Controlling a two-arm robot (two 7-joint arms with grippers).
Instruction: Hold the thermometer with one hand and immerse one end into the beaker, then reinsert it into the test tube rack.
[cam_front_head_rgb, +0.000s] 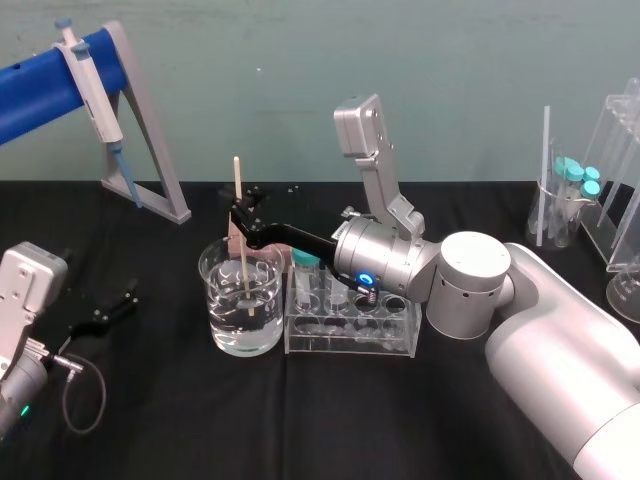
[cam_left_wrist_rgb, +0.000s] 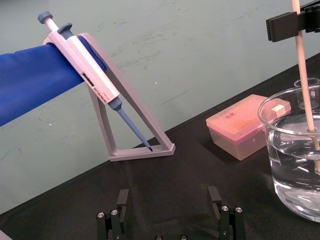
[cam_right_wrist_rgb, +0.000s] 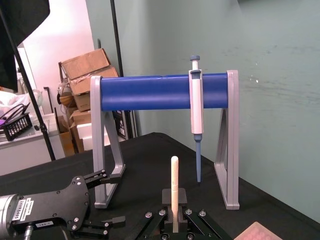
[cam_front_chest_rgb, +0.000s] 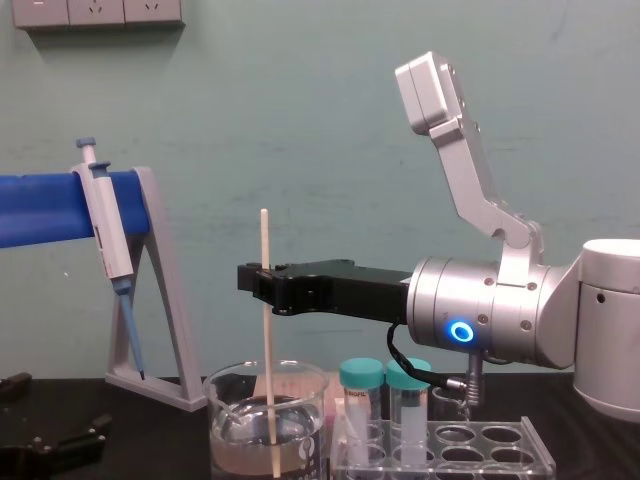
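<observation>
1. Right gripper (cam_front_head_rgb: 243, 215) reaches out level over the beaker (cam_front_head_rgb: 213, 325), jaws pinched on the thermometer (cam_front_head_rgb: 243, 268) in its upper part. The rod is near upright, lower end under the water (cam_left_wrist_rgb: 292, 175), top end poking up above the gripper.
2. My read: this is the dip step. The return to the test tube rack (cam_front_head_rgb: 350, 338) is not yet done. The rack sits just beside the beaker, on the robot's right of it.
3. To do the dip well:
   - Keep the rod vertical and off the glass wall.
   - Don't drive the tip into the bottom. A thin rod in a hard pinch could slip or snap.
   - Lift straight up until the tip clears the rim before any sideways move.
4. For the rack, pick a free hole away from the teal-capped tubes (cam_front_chest_rgb: 360, 372), line up from above, then lower slowly. Drips over the rack are likely.
5. Left gripper (cam_front_head_rgb: 112, 308) lies parked on the table (cam_front_head_rgb: 300, 420) at the left, fingers wide apart, nothing in them.
6. Hard to tell:
   - Whether the tip touches the beaker bottom. Water and glass bend the rod's outline.
   - The chest view cuts off the beaker base and the rack foot.
   - In the head view the right arm covers part of the rack's back row, so the free holes there are unclear.
</observation>
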